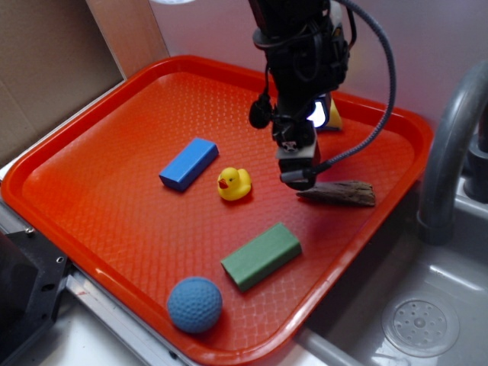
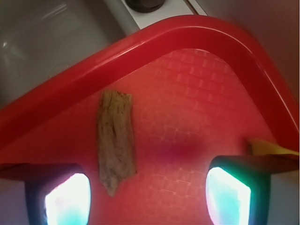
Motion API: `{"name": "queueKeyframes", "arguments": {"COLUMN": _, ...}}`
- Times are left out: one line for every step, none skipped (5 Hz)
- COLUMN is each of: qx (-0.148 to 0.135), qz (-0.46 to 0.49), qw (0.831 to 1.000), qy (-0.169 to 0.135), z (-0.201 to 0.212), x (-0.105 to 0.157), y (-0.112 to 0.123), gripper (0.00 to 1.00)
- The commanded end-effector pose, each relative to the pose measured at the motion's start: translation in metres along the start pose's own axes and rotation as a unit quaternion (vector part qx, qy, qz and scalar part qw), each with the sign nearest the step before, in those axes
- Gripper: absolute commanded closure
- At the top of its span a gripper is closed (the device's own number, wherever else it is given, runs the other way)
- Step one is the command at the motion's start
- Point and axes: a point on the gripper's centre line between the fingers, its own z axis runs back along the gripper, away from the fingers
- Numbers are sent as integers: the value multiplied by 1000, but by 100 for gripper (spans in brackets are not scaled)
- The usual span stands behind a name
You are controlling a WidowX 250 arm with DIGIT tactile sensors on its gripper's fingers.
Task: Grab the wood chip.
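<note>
The wood chip [image 1: 340, 193] [image 2: 116, 139] is a flat grey-brown sliver lying on the red tray [image 1: 91, 168] near its right rim, pointed end toward the gripper. My gripper [image 1: 297, 177] [image 2: 147, 197] hovers low just above that tip, open. In the wrist view the chip's point reaches into the gap close to the left finger, and the tray floor between the fingers [image 2: 68, 199] is otherwise bare. Nothing is held.
A yellow duck [image 1: 233, 184], a blue block [image 1: 188, 163], a green block [image 1: 261, 255] and a blue dimpled ball [image 1: 194, 304] lie on the tray. A yellow thing [image 2: 269, 148] sits behind the gripper. A sink [image 1: 427, 305] with a grey faucet [image 1: 450, 152] borders the right.
</note>
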Motion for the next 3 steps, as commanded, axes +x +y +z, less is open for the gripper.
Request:
{"name": "queueKeyframes", "arguments": {"qx": 55, "qz": -41, "qw": 998, "qy": -16, "z": 5, "x": 15, "y": -41, "gripper": 0}}
{"name": "queueKeyframes", "arguments": {"qx": 31, "qz": -55, "qw": 998, "qy": -10, "z": -11, "x": 15, "y": -39, "gripper": 0}}
{"name": "queueKeyframes", "arguments": {"qx": 26, "qz": -48, "qw": 998, "qy": -8, "z": -11, "x": 13, "y": -31, "gripper": 0}}
